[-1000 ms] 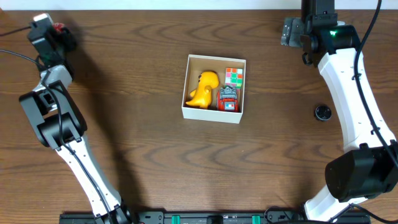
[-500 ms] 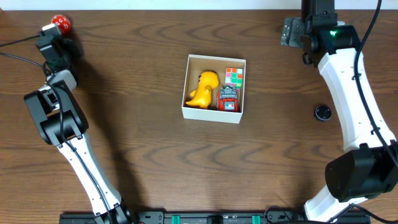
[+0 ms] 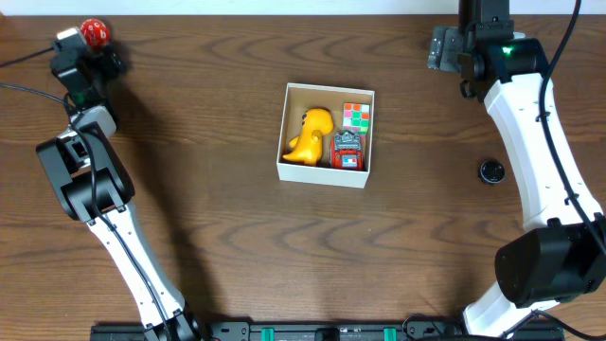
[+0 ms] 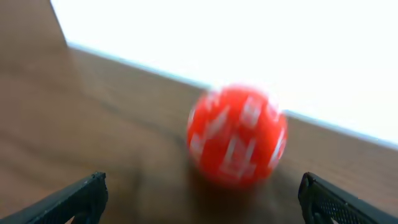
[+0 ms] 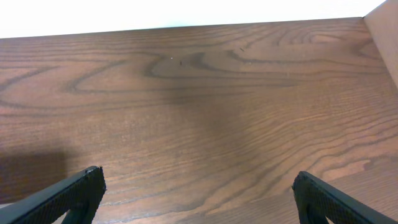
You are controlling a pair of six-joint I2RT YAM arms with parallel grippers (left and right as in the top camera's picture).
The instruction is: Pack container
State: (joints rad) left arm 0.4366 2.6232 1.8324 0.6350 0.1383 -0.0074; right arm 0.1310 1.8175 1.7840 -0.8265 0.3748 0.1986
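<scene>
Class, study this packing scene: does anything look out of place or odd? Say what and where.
The red ball sits loose at the far left corner of the table, close to the edge, outside the container, just ahead of the open left pincer. A small black round object also lies apart on the right side.

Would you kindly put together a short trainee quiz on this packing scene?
1. True or false: the red ball lies inside the container.
2. How many toys lie in the container?
3. The left jaws are: A) shut on the ball; B) open, with the ball ahead of them; C) out of view.
Key: 1 false, it sits on the table near the far edge. 2 three: a yellow figure, a cube and a red toy. 3 B.
</scene>
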